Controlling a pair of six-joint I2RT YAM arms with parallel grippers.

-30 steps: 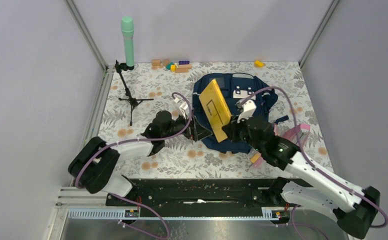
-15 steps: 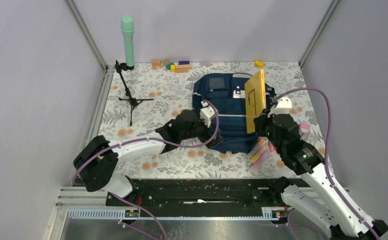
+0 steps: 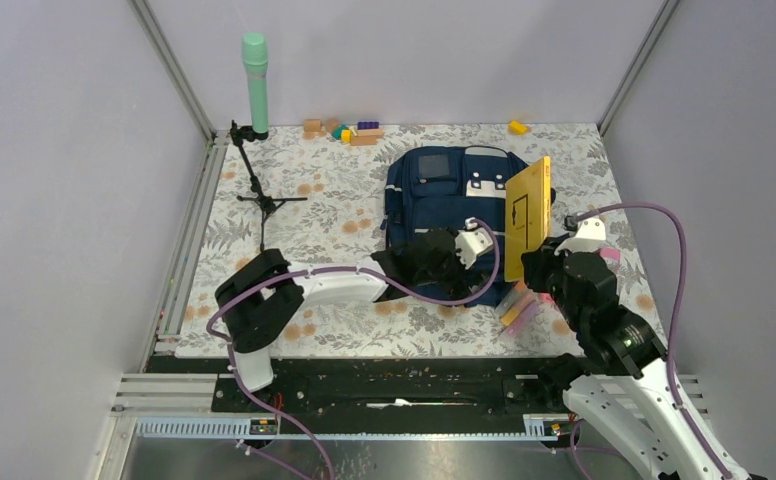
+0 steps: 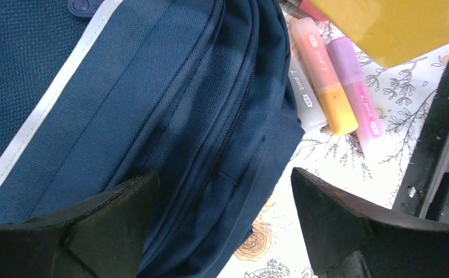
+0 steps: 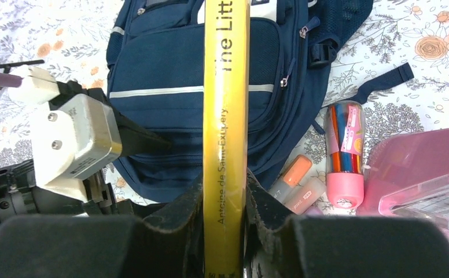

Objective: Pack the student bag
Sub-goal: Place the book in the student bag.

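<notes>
Left pincer [image 4: 225, 197] shifting rightward, gaping wide, backpack [image 4: 153, 104] edge just ahead of it; right pincer [image 5: 225, 200] clamping upright yellow book [image 5: 226, 116].

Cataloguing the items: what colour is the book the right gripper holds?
Yellow book, dark spine lettering; clearest in the right wrist view.

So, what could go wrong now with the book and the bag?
1. The right gripper pinches the yellow book at one edge only; standing tall, it may tilt or slip.
2. The zipper under the open left gripper looks closed, so the bag may offer no opening.
3. The highlighters beside the bag could be knocked.
</notes>
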